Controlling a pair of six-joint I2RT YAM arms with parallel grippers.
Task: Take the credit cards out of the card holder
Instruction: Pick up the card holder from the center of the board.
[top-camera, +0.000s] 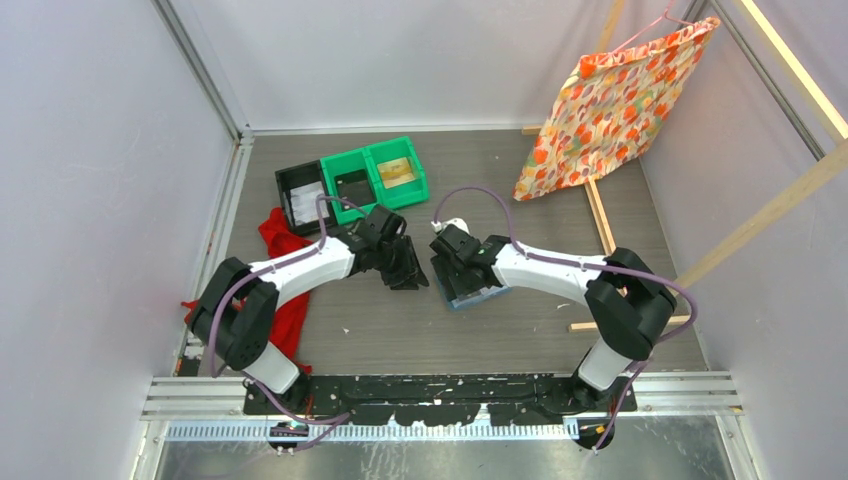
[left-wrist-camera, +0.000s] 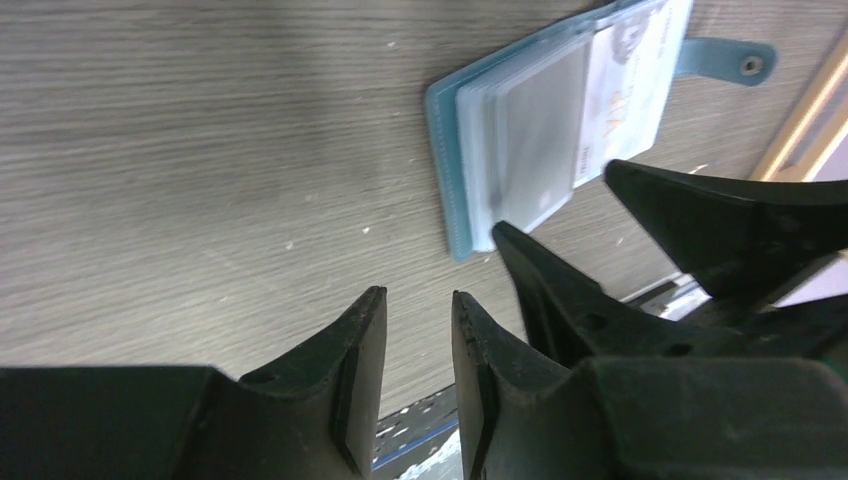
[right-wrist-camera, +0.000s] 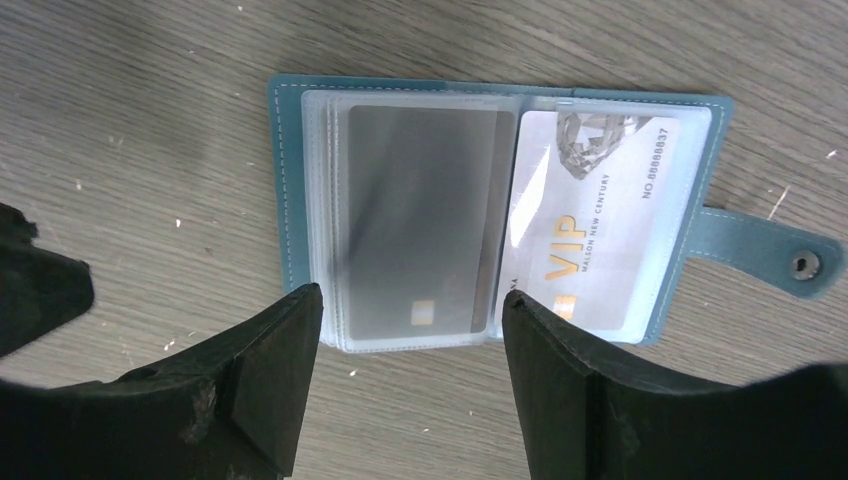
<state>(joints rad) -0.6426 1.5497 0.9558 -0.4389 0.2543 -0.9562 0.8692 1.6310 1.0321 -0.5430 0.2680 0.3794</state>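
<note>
Holder (right-wrist-camera: 290, 200) lies open flat on counter (right-wrist-camera: 150, 120), strap snap to one side. Grey card (right-wrist-camera: 425, 225) and pale VIP card (right-wrist-camera: 600, 235) both in sleeves: extraction step, none out yet.

Right end effector (right-wrist-camera: 410, 325) spread wide, empty, just above holder's near edge, grey card between fingers.

Left end effector (left-wrist-camera: 415, 320) narrow, empty, beside holder corner, over bare counter.

Next, likely: pin holder, pinch card edge, slide it out.

Card holder (right-wrist-camera: 300, 200) right of bins (top-camera: 372, 178)

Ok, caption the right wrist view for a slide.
Open jaws hover over the open light-blue bifold card holder, a dark grey card and a pale VIP card inside.
</note>
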